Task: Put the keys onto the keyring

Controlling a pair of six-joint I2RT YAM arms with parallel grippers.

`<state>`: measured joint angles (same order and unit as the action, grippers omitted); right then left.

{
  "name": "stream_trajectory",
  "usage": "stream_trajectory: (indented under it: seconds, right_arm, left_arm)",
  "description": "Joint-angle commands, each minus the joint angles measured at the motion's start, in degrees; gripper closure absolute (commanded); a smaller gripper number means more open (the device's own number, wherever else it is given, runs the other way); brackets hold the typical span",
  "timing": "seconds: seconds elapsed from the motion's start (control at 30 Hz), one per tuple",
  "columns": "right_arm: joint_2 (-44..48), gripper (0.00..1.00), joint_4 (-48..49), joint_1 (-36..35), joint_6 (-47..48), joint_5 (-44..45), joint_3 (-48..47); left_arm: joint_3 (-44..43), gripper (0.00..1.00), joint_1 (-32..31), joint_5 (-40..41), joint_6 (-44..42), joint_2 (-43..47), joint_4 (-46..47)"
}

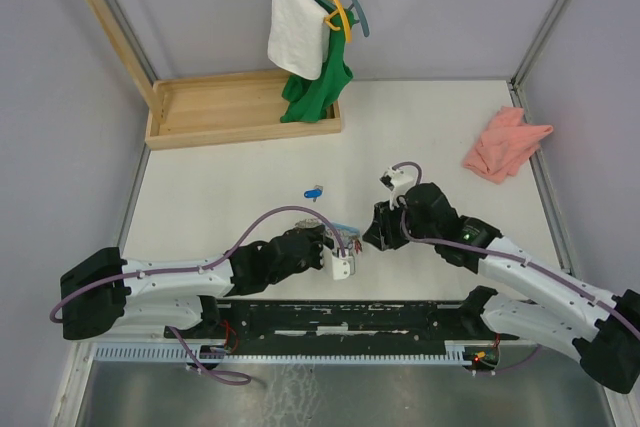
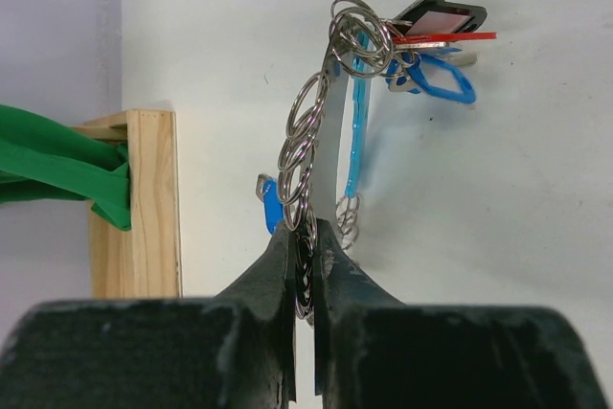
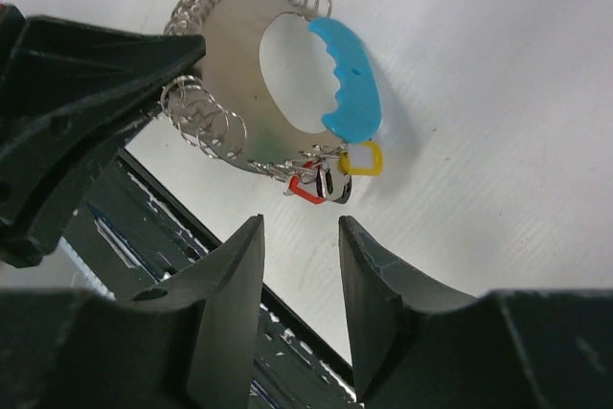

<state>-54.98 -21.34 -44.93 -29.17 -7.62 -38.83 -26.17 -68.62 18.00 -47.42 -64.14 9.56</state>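
Note:
The keyring [image 3: 239, 74] is a flat metal oval with a blue grip [image 3: 347, 79] and several small split rings round its edge. My left gripper [image 2: 305, 237] is shut on those rings and holds the keyring above the table [image 1: 345, 239]. A red-headed key [image 3: 306, 189] hangs from the ring's lower edge beside a yellow tag [image 3: 362, 157]; in the left wrist view it shows edge-on [image 2: 445, 37]. My right gripper [image 3: 299, 237] stands open just short of the red key, with nothing between its fingers. The blue-headed key [image 1: 314, 191] lies loose on the table behind both grippers [image 2: 271, 203].
A wooden tray [image 1: 240, 107] sits at the back left, with a green cloth [image 1: 318, 87] and a white towel [image 1: 296, 27] hanging on hangers above its right end. A pink cloth [image 1: 505, 144] lies at the back right. The black base rail [image 1: 350, 317] runs along the near edge.

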Motion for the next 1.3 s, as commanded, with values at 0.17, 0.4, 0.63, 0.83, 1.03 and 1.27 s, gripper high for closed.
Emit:
stream_trajectory:
  seconds: [0.17,0.4,0.63,0.83,1.03,1.27]
  right_arm:
    - [2.6,0.52,14.5,0.1,7.9,-6.6,8.5]
    - [7.1,0.50,25.5,0.0,12.3,-7.1,16.6]
    - [13.5,0.51,42.9,-2.0,18.7,-2.6,25.8]
    - [13.0,0.53,56.7,-5.8,27.0,1.9,30.8]
    - [8.9,0.53,66.7,-8.8,34.4,7.5,31.3]
    - [1.2,0.53,75.5,-9.4,38.9,7.6,29.8]
  left_arm:
    - [-3.7,0.97,-0.4,0.2,8.8,1.6,2.4]
    - [-7.9,0.97,-0.4,4.0,14.4,0.3,-3.2]
    - [-14.9,0.97,-0.4,8.4,18.7,-0.1,-12.2]
    - [-20.5,0.97,-0.4,12.6,18.2,-0.1,-19.1]
    - [-25.4,0.97,-0.4,16.5,18.6,-1.2,-24.7]
    - [-28.2,0.97,-0.3,15.8,20.6,-1.7,-27.0]
